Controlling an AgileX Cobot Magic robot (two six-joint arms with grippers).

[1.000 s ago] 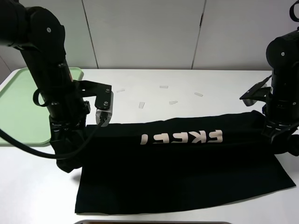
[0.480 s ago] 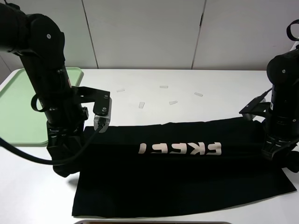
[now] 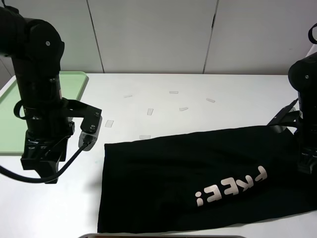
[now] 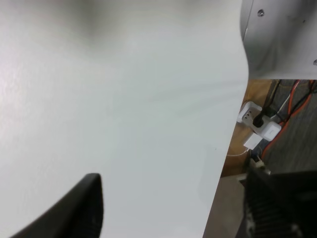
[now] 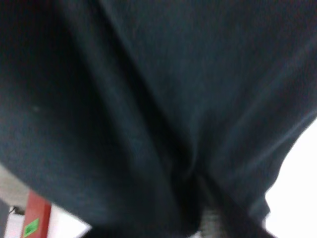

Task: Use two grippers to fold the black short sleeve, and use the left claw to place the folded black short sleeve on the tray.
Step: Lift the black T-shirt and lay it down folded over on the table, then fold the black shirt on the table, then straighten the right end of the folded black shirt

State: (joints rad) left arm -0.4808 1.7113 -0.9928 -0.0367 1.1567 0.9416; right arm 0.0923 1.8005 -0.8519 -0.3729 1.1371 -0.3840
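The large black cloth T-shirt with blocky white letters (image 3: 173, 178) lies flat on the white counter (image 3: 163, 106), near and right of centre. Its long axis runs left to right, the right end a little farther back. It looks already doubled into a broad band, smooth, with the letters slanting near its right end. The right gripper (image 3: 308, 163) is at that right end; its wrist view is filled with blurred dark cloth, so I cannot tell how its jaws stand. The left gripper (image 4: 173, 213) hangs over bare counter just left of the shirt's left edge, jaws apart and empty. It likely must shift right for the next fold. The flat pale green plastic tray (image 3: 9, 119) waits far left.
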